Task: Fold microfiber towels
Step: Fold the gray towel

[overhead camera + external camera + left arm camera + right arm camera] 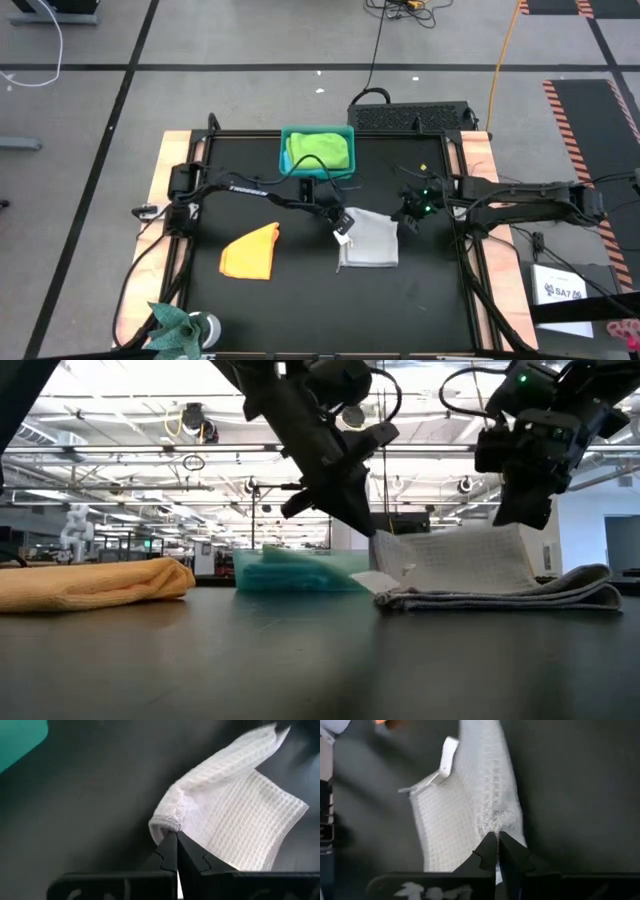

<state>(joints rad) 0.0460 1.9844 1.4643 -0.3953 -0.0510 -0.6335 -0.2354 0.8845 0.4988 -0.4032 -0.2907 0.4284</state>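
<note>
We see both claws pinched on corners of the light grey towel (370, 238), lifting one layer at the table's middle: left gripper (176, 836) on one corner, right gripper (496, 836) on the other. We judge a fold is underway; next, both must carry that edge across evenly. An orange towel (251, 252) lies folded nearby.

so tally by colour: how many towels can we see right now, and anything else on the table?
Orange-yellow folded microfiber towel: 1
Light grey waffle-weave microfiber towel, pinched by the left gripper and the right gripper: 1
Lime green towel in the bin: 1
Blue towel in the bin: 1
Rigid teal plastic bin: 1
Total: 4 towels visible, 5 items with the bin.
</note>
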